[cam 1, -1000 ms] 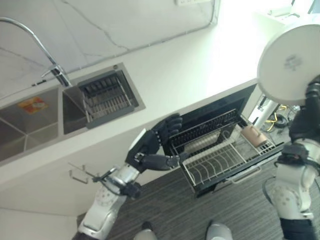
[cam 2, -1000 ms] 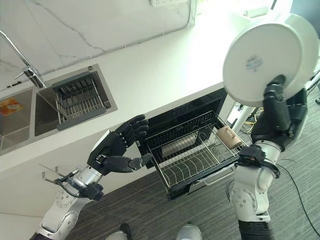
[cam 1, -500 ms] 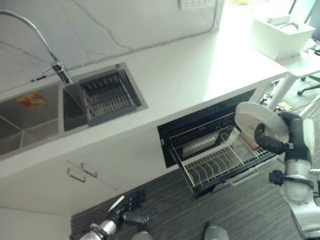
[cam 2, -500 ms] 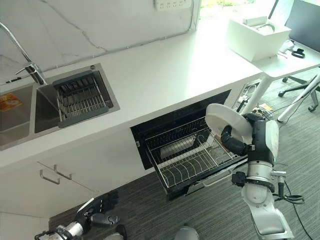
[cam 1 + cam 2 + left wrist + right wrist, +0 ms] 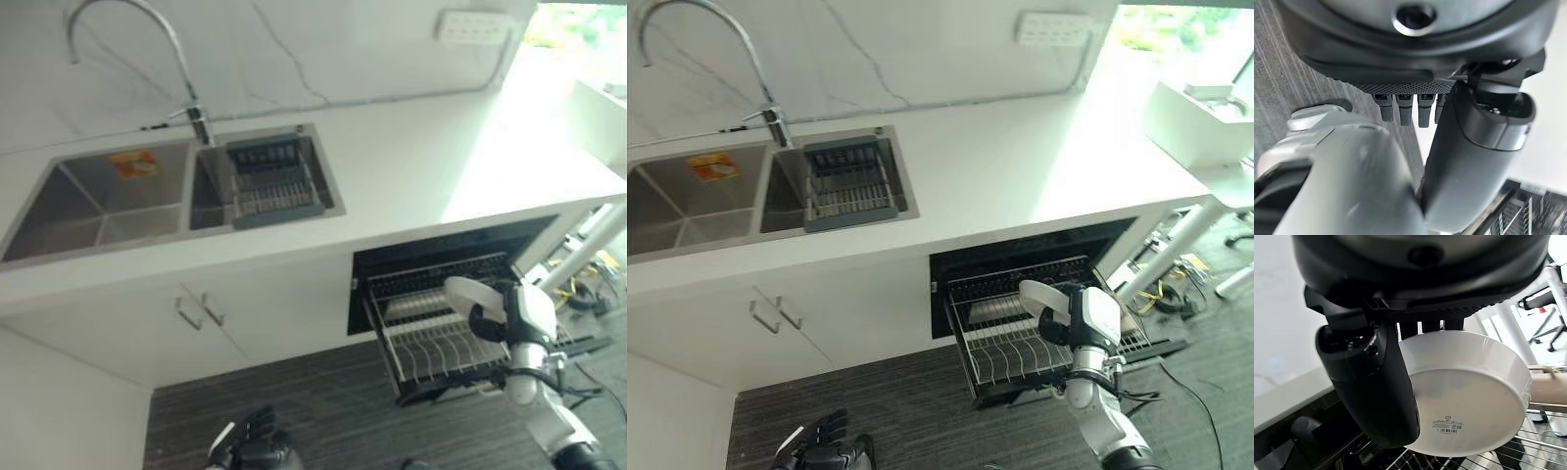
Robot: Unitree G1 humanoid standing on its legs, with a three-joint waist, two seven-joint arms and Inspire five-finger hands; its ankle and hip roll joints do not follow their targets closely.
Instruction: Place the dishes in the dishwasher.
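I have the right hand [image 5: 1376, 382] clamped on a white dish [image 5: 1469, 391] — thumb across its underside, fingers over the rim on the far side — and it hangs just above the pulled-out dishwasher rack [image 5: 1004, 352], tilted so the base faces the wrist camera. From the head views the dish [image 5: 468, 294] sits over the middle of the wire rack, under the edge of the white bench [image 5: 411, 176]. I read it as glazed ceramic: stiff, fairly heavy for its size, slick under hard fingers, and liable to chip if it knocks the wire tines or the bench front. The rim pinch looks like the right hold for it, since the deep wall gives the fingers something to hook; I would keep that and lower it edge-first between the tines rather than let it drop flat. A tan object with a handle [image 5: 1547, 382] already rests in the rack just beside the dish, so I should steer clear of that side. The left hand [image 5: 253, 452] hangs low over the dark carpet floor [image 5: 323, 411], well apart from the rack, fingers loosely extended and holding nothing. The sink [image 5: 108, 196] and its drain basket [image 5: 269, 181] are on the bench, away from the work.
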